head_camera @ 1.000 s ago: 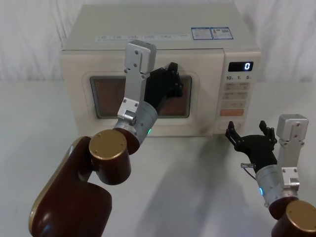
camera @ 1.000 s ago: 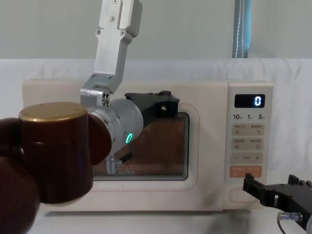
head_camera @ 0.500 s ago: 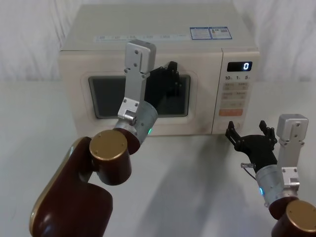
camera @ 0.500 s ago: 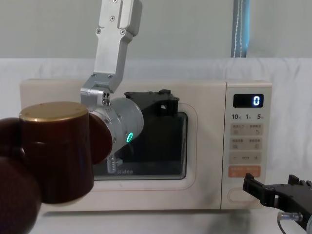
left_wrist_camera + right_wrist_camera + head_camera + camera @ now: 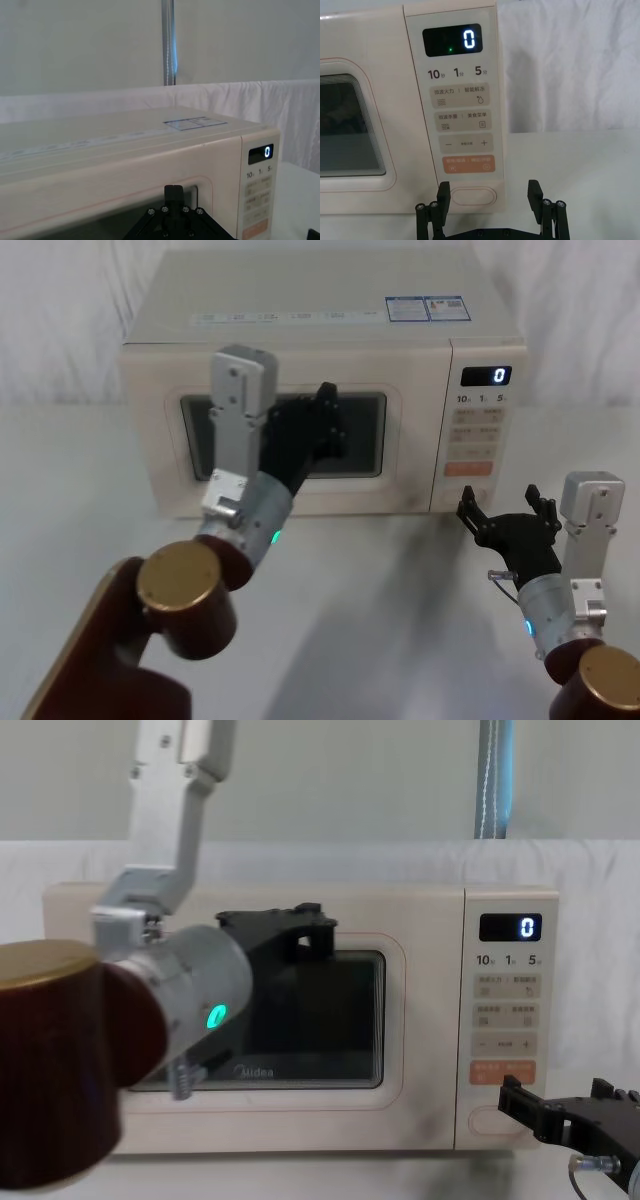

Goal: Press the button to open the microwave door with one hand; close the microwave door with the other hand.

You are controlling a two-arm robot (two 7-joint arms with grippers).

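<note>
The cream microwave (image 5: 300, 330) stands at the back of the table with its door (image 5: 150, 440) closed flush and its window dark. My left gripper (image 5: 322, 405) hovers shut a short way in front of the window, apart from the door; in the left wrist view its prongs (image 5: 173, 191) sit together. My right gripper (image 5: 488, 200) is open and low before the control panel. It faces the wide cream button (image 5: 473, 195) without touching it. The display (image 5: 468, 39) reads 0.
An orange key (image 5: 468, 164) and grey labelled keys lie above the button. A white cloth backdrop (image 5: 70, 310) hangs behind the oven. Bare white tabletop (image 5: 380, 600) stretches between the two arms in front of the microwave.
The door went from slightly ajar with a lit window to closed and dark. Since then the left arm has drawn back and to the left, away from the door. The right gripper has stayed put.
</note>
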